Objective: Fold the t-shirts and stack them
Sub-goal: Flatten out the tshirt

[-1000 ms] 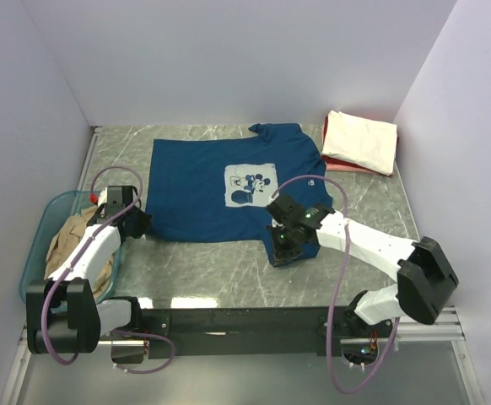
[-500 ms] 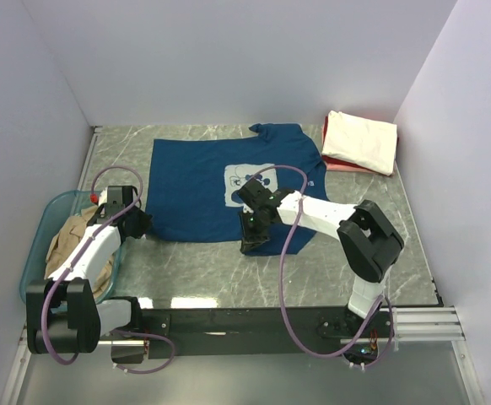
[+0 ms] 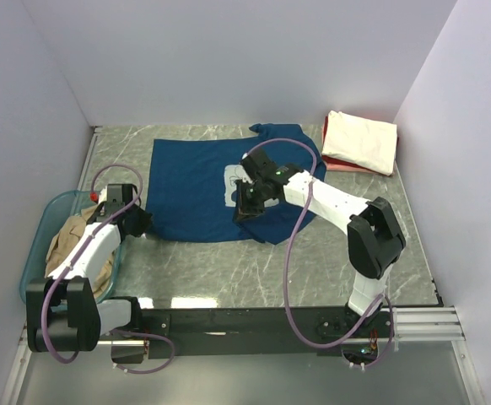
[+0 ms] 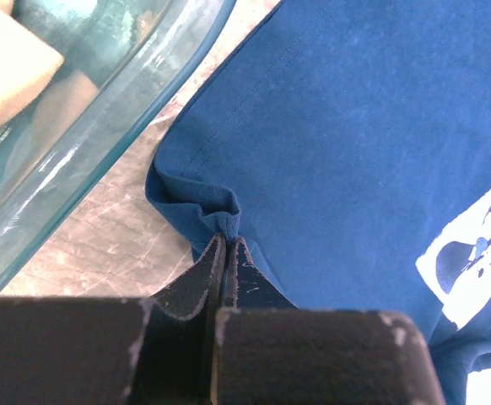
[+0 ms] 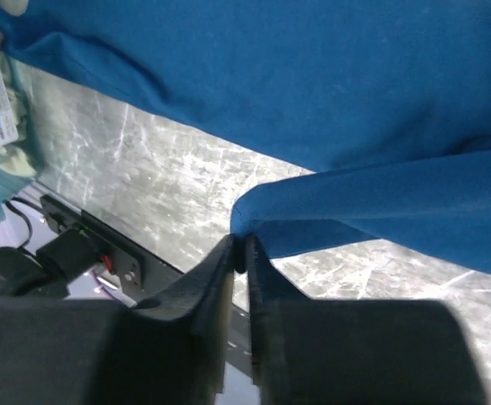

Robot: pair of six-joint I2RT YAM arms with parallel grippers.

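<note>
On the grey marble table [image 3: 195,261], walled on three sides, the navy t-shirt [image 3: 186,177] is spread centrally, its near-left hem pinched by the left gripper [image 4: 226,246] just beside the teal tub [image 3: 36,228], while its turned-over near-right fold is met by the right gripper [image 5: 241,246], jaws nearly together, any grip undeterminable.

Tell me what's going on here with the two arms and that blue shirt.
Both arms are folding the navy t-shirt. The left gripper grips its near-left corner beside the teal tub. The right gripper pinches the near-right corner, raised and doubled over toward the print. A folded cream t-shirt lies far right.
</note>
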